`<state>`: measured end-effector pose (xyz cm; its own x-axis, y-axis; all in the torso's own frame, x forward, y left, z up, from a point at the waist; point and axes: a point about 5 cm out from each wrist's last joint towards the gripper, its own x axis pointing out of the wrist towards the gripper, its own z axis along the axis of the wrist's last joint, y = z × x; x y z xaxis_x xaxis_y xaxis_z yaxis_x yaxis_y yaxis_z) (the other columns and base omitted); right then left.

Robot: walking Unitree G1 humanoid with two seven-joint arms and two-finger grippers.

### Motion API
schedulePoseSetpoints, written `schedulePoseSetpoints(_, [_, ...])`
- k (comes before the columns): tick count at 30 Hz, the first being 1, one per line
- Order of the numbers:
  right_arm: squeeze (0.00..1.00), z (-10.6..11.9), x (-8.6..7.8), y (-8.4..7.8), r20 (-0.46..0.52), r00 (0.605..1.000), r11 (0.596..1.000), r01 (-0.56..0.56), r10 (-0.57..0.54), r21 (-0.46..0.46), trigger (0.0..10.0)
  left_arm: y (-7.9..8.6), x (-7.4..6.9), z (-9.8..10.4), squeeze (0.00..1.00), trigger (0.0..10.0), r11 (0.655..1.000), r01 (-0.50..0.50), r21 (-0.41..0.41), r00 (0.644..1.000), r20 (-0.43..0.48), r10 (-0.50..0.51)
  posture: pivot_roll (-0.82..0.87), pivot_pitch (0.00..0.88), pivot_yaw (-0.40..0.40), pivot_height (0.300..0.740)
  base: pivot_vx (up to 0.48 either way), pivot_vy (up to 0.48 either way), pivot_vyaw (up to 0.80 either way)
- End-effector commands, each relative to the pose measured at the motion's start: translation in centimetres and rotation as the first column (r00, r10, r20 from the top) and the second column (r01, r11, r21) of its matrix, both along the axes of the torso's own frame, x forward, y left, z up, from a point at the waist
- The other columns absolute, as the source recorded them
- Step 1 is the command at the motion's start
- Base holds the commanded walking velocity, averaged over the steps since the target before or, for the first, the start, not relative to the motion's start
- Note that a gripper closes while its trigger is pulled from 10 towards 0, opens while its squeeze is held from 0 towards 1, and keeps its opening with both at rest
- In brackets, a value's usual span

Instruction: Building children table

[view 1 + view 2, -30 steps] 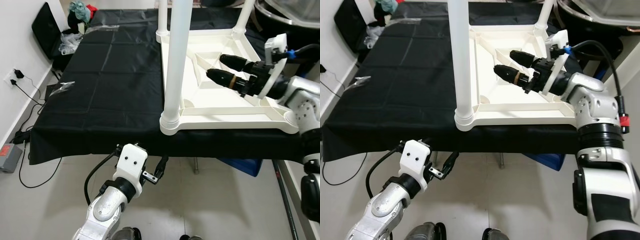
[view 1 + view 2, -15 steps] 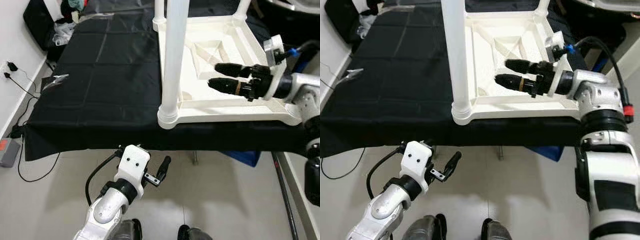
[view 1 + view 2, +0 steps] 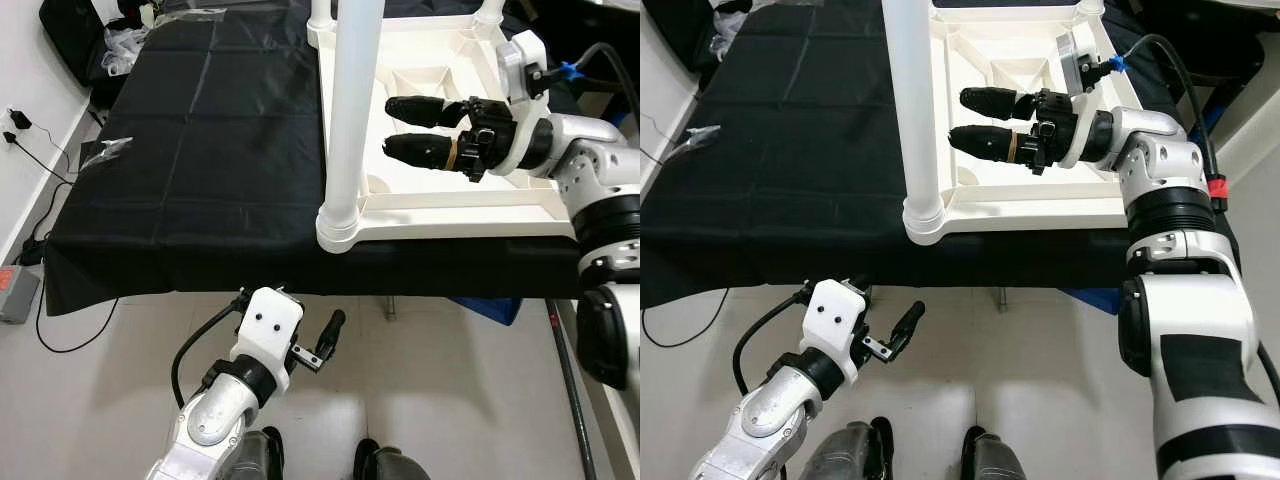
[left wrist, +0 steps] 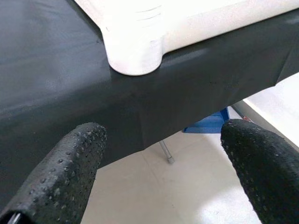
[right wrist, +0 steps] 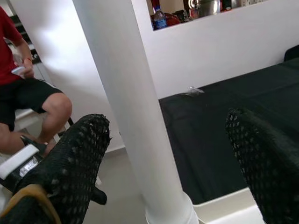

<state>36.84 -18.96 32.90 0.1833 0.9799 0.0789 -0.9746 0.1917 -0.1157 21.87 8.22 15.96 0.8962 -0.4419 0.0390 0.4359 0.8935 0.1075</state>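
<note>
White plastic children's table (image 3: 470, 210) lies upside down on the black-covered worktop (image 3: 200, 150), near its front edge, legs pointing up. Nearest leg (image 3: 350, 110) stands at the front-left corner socket. Right gripper (image 3: 405, 128) hovers over the table underside just right of that leg, fingers spread wide, holding nothing, pointing toward the leg. Left gripper (image 3: 318, 345) is held in front of the worktop edge over the floor, fingers apart, empty. Seated person in red shirt (image 5: 7, 32) off to the left, on the near side of the worktop.
</note>
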Motion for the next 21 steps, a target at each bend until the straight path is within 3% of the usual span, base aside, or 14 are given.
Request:
schedulePoseSetpoints(1, [0.0, 0.5, 0.0, 0.4, 0.023, 1.0, 1.0, -0.021, 0.021, 0.006, 10.0, 0.0, -0.3, -0.5, 0.0, 10.0, 1.0, -0.003, 0.02, 1.0, -0.017, 0.003, 0.14, 0.276, -0.031, 0.74, 0.0, 0.0, 0.0])
schedulePoseSetpoints(10, [0.0, 0.6, 0.0, 2.3, 0.016, 0.994, 0.993, -0.111, 0.111, 0.027, 10.0, 0.0, -0.4, -0.7, 0.0, 10.0, 1.0, -0.006, 0.025, 1.0, -0.017, 0.007, 0.15, 0.256, -0.04, 0.74, 0.0, 0.0, 0.0])
schedulePoseSetpoints(12, [0.0, 0.6, 0.2, 3.6, 0.024, 0.991, 0.991, -0.133, 0.132, 0.028, 10.0, -0.1, -0.4, -0.7, 0.0, 10.0, 1.0, -0.005, 0.025, 1.0, -0.012, 0.005, 0.15, 0.25, -0.045, 0.74, 0.0, 0.0, 0.0])
schedulePoseSetpoints(15, [0.0, 1.0, 0.5, 4.9, 0.044, 0.993, 0.992, -0.112, 0.109, 0.061, 10.0, 0.0, -0.4, -0.4, 0.0, 10.0, 1.0, -0.013, 0.013, 1.0, 0.006, 0.013, 0.16, 0.246, -0.049, 0.74, 0.0, 0.0, 0.0])
schedulePoseSetpoints(21, [0.0, 1.1, 0.5, 5.9, 0.061, 0.99, 0.989, -0.131, 0.127, 0.066, 10.0, 0.2, -0.5, 0.0, 0.0, 10.0, 0.999, -0.047, 0.009, 0.998, 0.039, 0.047, 0.16, 0.242, -0.06, 0.74, 0.0, 0.0, 0.0])
